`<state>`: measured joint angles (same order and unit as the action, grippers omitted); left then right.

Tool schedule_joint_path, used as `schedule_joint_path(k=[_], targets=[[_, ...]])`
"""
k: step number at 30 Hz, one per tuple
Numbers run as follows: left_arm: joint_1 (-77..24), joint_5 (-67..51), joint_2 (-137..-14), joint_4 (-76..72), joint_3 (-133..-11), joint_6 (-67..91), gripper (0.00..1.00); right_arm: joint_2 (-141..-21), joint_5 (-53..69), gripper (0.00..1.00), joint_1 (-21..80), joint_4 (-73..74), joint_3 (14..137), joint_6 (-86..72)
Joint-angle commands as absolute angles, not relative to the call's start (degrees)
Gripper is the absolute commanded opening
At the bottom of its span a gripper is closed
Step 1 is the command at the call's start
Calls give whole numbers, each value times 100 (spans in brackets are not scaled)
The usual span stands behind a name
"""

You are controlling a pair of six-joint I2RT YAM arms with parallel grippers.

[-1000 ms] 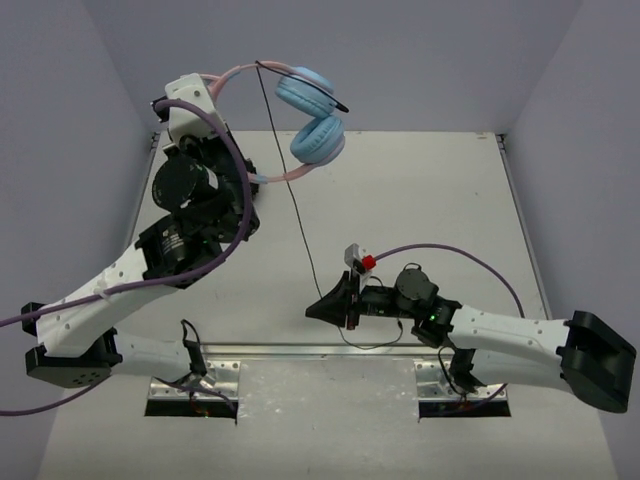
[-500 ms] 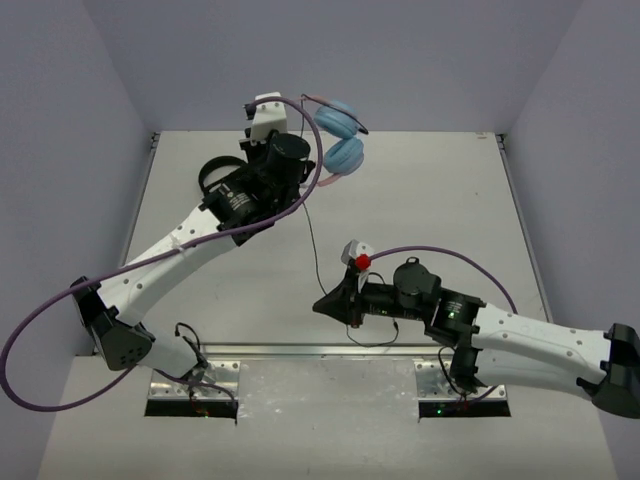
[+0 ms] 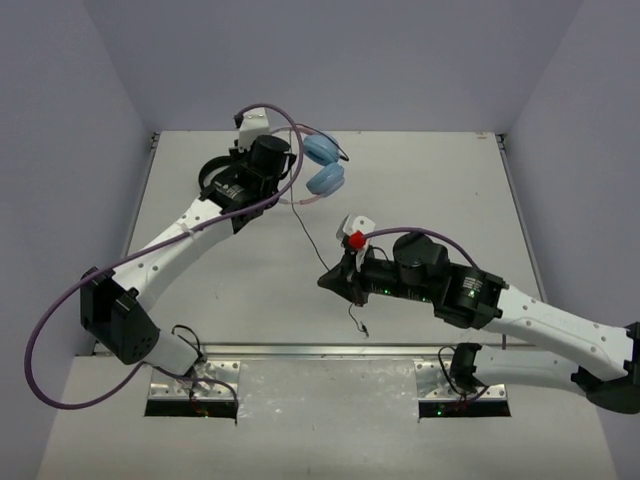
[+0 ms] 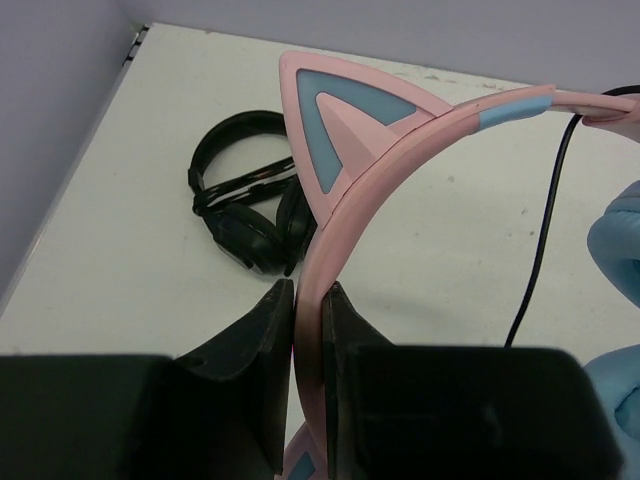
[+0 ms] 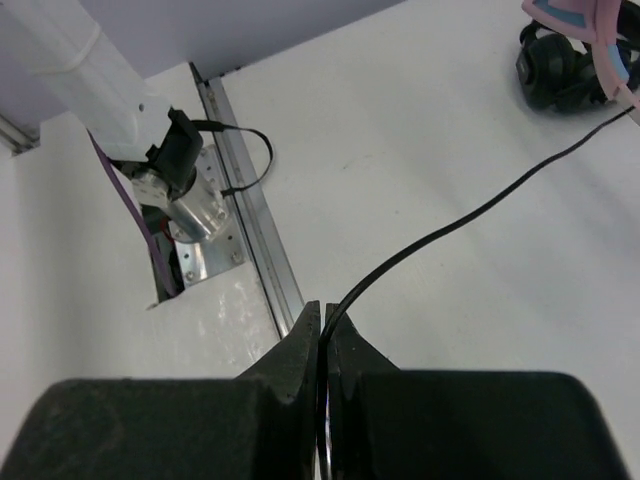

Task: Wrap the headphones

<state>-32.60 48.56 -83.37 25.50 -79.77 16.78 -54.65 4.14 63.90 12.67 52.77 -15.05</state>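
Note:
The headphones have light-blue ear cups [image 3: 323,151] and a pink cat-ear headband [image 4: 400,150]. My left gripper [image 3: 288,175] is shut on the headband [image 4: 310,300] and holds it above the far middle of the table. Both blue cups show in the left wrist view [image 4: 620,240]. The thin black cable [image 3: 305,235] runs from the cups down to my right gripper [image 3: 326,282]. That gripper [image 5: 322,308] is shut on the cable [image 5: 450,230]. The cable's free end [image 3: 362,328] hangs below it near the front rail.
All-black headphones [image 4: 245,215] lie on the table at the far left, partly under my left arm [image 3: 213,176], and show in the right wrist view [image 5: 560,65]. A metal rail [image 5: 260,250] runs along the front edge. Purple arm hoses [image 3: 60,320] loop beside the left arm.
My left arm has swung the headphones from the far left toward the middle and lowered them. My right gripper has shifted slightly up with the cable, and the loose tail has shortened.

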Motion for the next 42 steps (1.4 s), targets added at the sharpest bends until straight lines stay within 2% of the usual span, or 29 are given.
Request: schedule_joint_path(k=[1,7,13,19,23,31,42], targets=[[-3067,4658,-8490,1741,-8007,1697,0,-5537,325,1,6416,1967,6036,-1029],[-3172,3692,-8359,731,-7138,1161,0,-6010,-130,1,6416,2758,7091,-362],[-3839,3296,-8236,97,-6602,37,0,-6091,-833,1,6407,2927,7470,252],[-4165,1900,-7665,-606,-5846,-745,0,-6100,-1151,1,6197,3058,7489,781],[-4184,979,-7384,-457,-5652,-1133,0,-5916,-1074,1,5398,2997,7182,748],[-4184,28,-7137,-150,-5484,-1459,0,-5721,-1221,1,3949,2839,7093,1010],[-4192,-386,-6610,351,-5660,-1617,0,-6389,-941,1,2585,2268,6803,994]])
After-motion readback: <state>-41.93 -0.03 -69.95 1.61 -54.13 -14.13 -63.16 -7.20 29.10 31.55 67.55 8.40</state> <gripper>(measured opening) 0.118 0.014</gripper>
